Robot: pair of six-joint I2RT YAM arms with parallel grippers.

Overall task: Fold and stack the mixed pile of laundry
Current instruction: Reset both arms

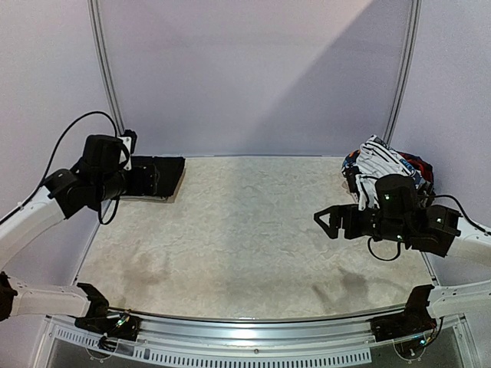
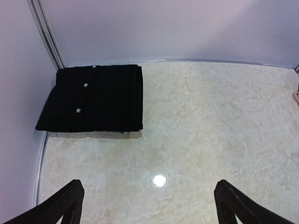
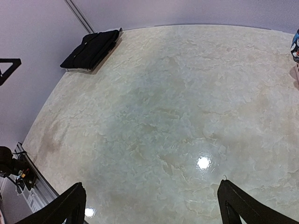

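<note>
- Your folded black garment [image 2: 93, 100], buttons up, lies at 10 o'clock on the table [image 1: 253, 238], squared into the corner, presumably to start the stack.
- The mixed laundry pile [image 1: 387, 165] sits at 2 o'clock with a white striped piece on top. Your right arm hides its lower half.
- Left gripper [image 2: 149, 205] and right gripper [image 3: 152, 205]: fingers spread, holding nothing.
- You cannot make out what contains the pile.

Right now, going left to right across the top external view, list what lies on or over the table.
Folded black garment → tabletop → right gripper → laundry pile. The left gripper overlaps the black garment, so it is left out.
</note>
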